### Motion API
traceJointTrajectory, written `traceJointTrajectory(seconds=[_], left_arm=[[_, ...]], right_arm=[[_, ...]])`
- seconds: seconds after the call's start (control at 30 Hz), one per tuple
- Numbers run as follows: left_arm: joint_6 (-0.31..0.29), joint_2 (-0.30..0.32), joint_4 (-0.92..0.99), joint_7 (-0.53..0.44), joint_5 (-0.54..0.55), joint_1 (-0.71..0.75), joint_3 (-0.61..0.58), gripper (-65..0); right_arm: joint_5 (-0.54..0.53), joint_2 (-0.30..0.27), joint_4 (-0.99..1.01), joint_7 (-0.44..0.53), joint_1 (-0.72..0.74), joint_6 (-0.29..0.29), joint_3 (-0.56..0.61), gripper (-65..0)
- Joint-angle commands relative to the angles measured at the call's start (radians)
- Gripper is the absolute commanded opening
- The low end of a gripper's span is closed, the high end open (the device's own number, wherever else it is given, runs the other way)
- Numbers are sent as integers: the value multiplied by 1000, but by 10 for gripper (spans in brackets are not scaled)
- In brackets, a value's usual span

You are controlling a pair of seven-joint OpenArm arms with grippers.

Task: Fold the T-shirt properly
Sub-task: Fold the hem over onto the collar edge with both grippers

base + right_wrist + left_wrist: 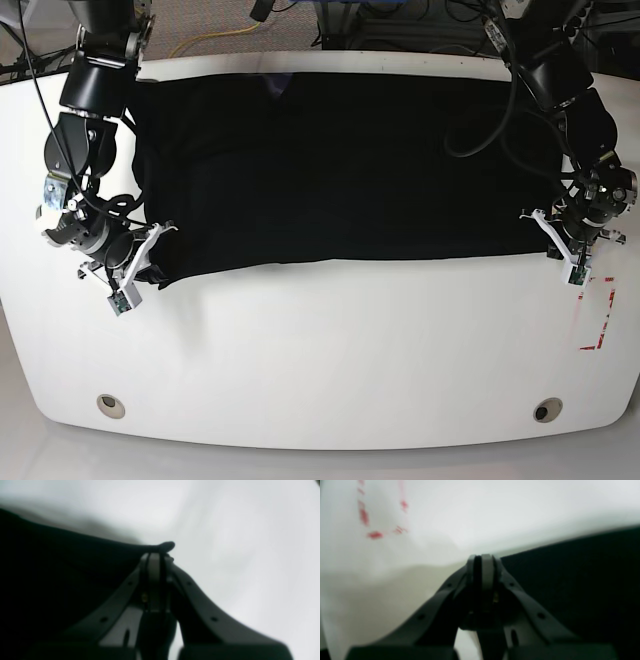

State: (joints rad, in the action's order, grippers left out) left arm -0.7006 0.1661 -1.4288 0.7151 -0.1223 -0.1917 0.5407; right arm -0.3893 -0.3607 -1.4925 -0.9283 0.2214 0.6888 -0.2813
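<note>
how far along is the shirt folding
Early to middle. Done: the T-shirt lies as a wide black band across the table, so one lengthwise fold looks made. In hand: the right gripper is shut on the shirt's near corner, and the left gripper is closed at the opposite near corner, seemingly pinching cloth. Left: the crosswise folds into a compact stack.
</note>
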Motion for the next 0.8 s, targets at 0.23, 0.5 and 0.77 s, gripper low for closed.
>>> traceJointTrajectory(seconds=[0.23,0.5,0.77], left_arm=[[2,11,-194,-13,11,97,0,-639],[2,-9,-349,84,13,199,2,-637],[2,-10,-442,182,11,300,2,-635]], right_arm=[[-9,-11,-279,-90,-122,2,-95,-650],[-79,-11,-422,-105,-288,2,-158,-650],[-191,4,-429,-133,-431,1,-235,-650]])
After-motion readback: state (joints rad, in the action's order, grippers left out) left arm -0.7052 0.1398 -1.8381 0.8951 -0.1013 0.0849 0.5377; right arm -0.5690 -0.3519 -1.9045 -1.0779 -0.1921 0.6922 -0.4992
